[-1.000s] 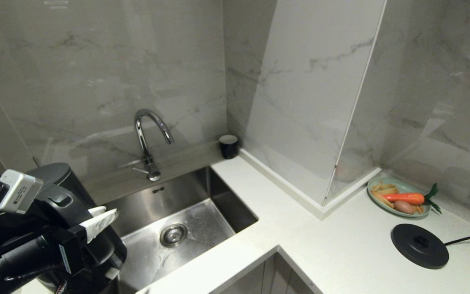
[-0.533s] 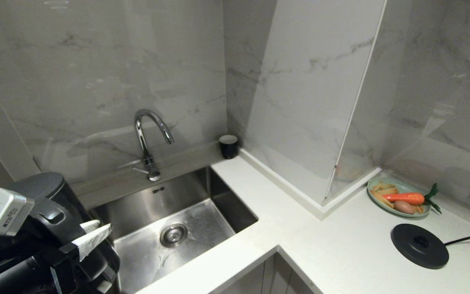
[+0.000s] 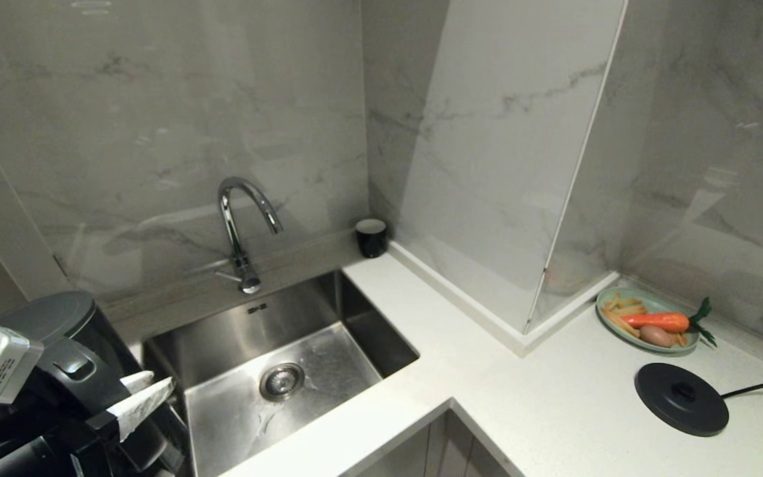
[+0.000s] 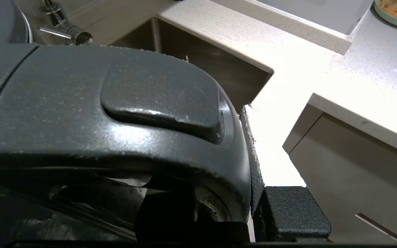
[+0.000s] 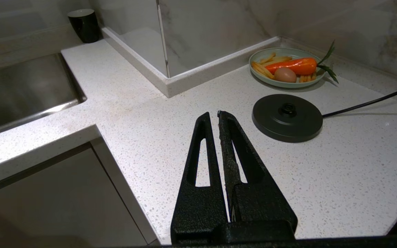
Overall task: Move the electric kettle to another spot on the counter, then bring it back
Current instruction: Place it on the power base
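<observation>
The electric kettle, a black jug with a flat grey lid, is at the bottom left of the head view, left of the sink. My left gripper is shut on its dark grey handle; one finger presses against the handle's side. The kettle's bottom is hidden, so I cannot tell whether it rests on the counter. My right gripper hangs shut and empty over the counter, out of the head view.
The steel sink with its faucet lies right of the kettle. A small black cup stands in the corner. At the right are a black round base with a cord and a green plate of vegetables.
My left gripper and the kettle in it have moved down and to the left in the head view, away from the sink. The right arm has not moved.
</observation>
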Robot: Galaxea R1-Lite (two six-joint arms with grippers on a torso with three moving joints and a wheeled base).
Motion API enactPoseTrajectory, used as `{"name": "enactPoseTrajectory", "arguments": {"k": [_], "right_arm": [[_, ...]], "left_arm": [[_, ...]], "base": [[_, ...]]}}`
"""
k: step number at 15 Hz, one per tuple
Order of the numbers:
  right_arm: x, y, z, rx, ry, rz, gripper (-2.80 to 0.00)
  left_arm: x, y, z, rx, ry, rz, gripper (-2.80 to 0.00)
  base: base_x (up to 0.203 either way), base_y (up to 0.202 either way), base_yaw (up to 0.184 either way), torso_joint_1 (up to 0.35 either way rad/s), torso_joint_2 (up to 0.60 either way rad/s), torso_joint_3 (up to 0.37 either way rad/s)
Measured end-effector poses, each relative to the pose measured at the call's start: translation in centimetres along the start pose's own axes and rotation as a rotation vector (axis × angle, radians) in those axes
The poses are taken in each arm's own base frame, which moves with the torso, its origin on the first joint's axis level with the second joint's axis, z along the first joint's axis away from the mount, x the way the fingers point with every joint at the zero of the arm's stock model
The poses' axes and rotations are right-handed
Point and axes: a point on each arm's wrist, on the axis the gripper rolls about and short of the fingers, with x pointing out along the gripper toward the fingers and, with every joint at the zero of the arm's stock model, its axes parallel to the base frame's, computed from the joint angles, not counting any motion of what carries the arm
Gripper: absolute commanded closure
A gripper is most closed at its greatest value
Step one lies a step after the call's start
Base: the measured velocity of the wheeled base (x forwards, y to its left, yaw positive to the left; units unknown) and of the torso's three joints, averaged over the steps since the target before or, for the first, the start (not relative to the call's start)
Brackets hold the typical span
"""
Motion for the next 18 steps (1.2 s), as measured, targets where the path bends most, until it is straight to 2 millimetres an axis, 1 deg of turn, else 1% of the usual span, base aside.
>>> {"name": "enactPoseTrajectory", "arguments": {"k": [4,5,18], "right_arm": [[0.0,0.0,0.0,0.002,0.0,0.0,0.0],[0.0,0.0,0.0,0.002,0.0,0.0,0.0],[0.0,0.0,0.0,0.002,0.0,0.0,0.0]], "left_arm": [[-0.06,-0.03,0.02,0.001,-0.004,-0.001,0.0],[-0.08,-0.02,0.03,0.002,-0.005,0.001,0.0],[-0.05,-0.03,0.21,0.003,-0.01,-0.002,0.0]], "base": [[0.0,0.0,0.0,0.0,0.0,0.0],[0.003,-0.002,-0.103,0.002,0.0,0.001],[0.002,0.007,-0.176,0.003,0.0,0.002]]}}
